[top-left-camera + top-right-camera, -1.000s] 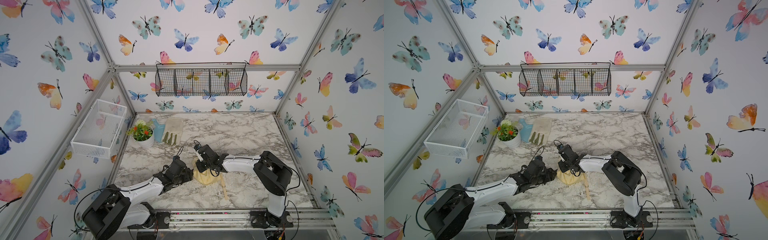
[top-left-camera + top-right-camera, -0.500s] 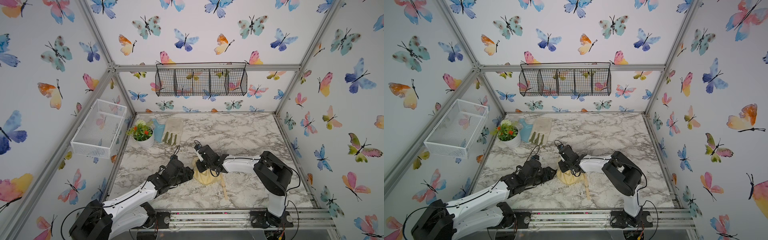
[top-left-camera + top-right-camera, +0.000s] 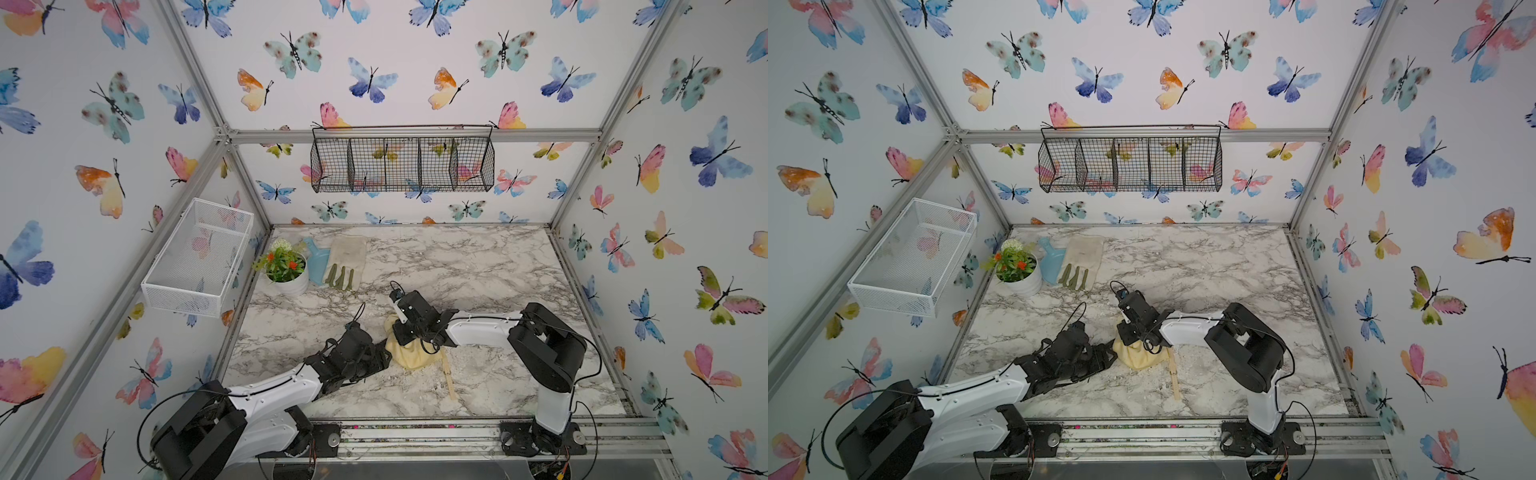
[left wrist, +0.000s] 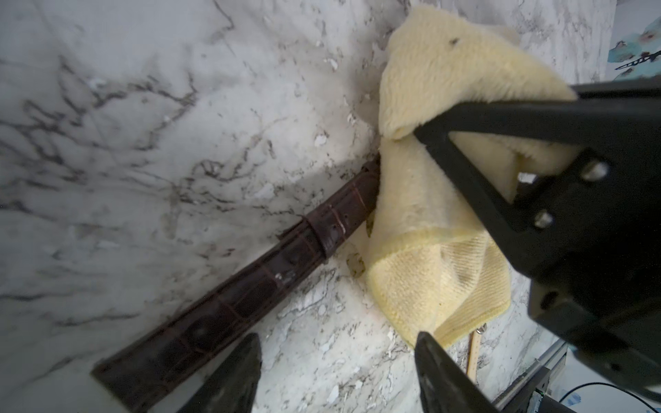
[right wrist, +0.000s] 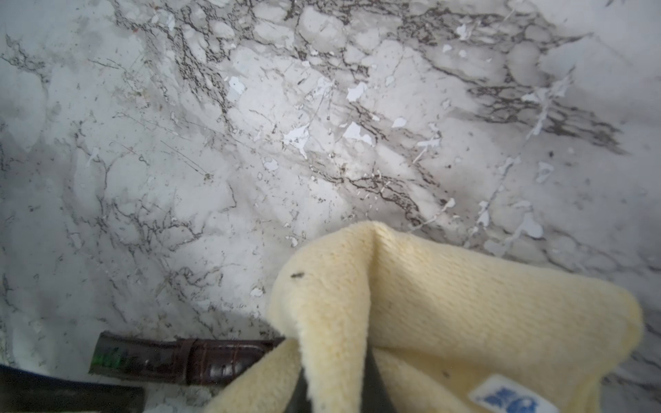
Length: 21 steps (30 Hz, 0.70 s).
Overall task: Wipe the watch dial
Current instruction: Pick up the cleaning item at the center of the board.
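Note:
The watch's dark brown leather strap (image 4: 250, 286) lies flat on the marble table (image 3: 478, 266); it also shows in the right wrist view as the strap (image 5: 179, 357). The dial is hidden under a yellow cloth (image 3: 409, 357) bunched over the strap's far end. My right gripper (image 5: 336, 386) is shut on a fold of that cloth (image 5: 465, 304) and presses it down; its black fingers (image 4: 465, 171) show in the left wrist view. My left gripper (image 4: 338, 343) is open over bare marble, one finger above the strap's free end, just left of the cloth (image 3: 1140, 357).
A tan strip (image 3: 449, 374) sticks out from under the cloth toward the front edge. At the back left stand a potted plant (image 3: 286, 270), a blue scoop (image 3: 318, 266) and a work glove (image 3: 347, 259). A white mesh basket (image 3: 199, 253) and a black wire basket (image 3: 403, 162) hang on the walls.
My left arm has kept its gripper at the same height, and the gripper has slid slightly toward the front along the strap. The right gripper and the cloth have stayed in place.

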Each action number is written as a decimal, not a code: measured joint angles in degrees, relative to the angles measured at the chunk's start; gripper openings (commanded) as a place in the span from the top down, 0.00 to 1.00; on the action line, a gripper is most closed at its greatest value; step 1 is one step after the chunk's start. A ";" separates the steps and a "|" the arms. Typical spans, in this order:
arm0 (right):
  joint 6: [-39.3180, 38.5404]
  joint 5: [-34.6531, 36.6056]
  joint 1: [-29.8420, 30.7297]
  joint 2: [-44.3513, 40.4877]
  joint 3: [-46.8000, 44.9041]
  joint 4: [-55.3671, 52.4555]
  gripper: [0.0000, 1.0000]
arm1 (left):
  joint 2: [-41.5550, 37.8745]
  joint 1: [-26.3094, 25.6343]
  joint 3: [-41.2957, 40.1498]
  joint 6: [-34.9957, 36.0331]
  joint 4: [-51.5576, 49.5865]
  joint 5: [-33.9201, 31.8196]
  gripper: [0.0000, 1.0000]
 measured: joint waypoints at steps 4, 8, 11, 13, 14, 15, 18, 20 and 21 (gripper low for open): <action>0.00 -0.07 0.00 -1.25 -1.42 -0.13 0.93 | 1.55 0.37 0.68 0.76 0.83 -2.21 0.34; 0.44 -0.15 0.11 -2.56 -2.75 -0.70 0.93 | 4.04 1.62 2.47 2.40 0.70 -4.61 0.35; 1.33 -0.20 0.57 -4.04 -4.11 -1.46 0.93 | 7.34 2.27 5.01 4.15 0.37 -6.58 0.36; 1.97 -0.22 1.03 -4.96 -5.14 -1.64 0.93 | 9.86 2.45 6.84 5.29 0.42 -7.72 0.37; 2.40 -0.28 1.31 -5.38 -5.62 -1.68 0.94 | 11.15 2.62 7.76 5.88 0.55 -8.13 0.37; 2.71 -0.31 1.53 -5.64 -5.95 -1.68 0.94 | 12.35 2.73 8.63 6.40 0.74 -8.48 0.38; 3.98 -0.44 2.49 -6.16 -6.69 -1.62 0.94 | 15.28 3.21 10.51 7.61 1.84 -9.18 0.38; 4.98 -0.42 3.06 -6.45 -7.13 -1.46 0.94 | 16.39 3.65 11.15 8.24 2.56 -9.29 0.39; 5.38 -0.44 3.26 -6.62 -7.34 -1.33 0.94 | 16.83 3.82 11.47 8.44 2.67 -9.33 0.40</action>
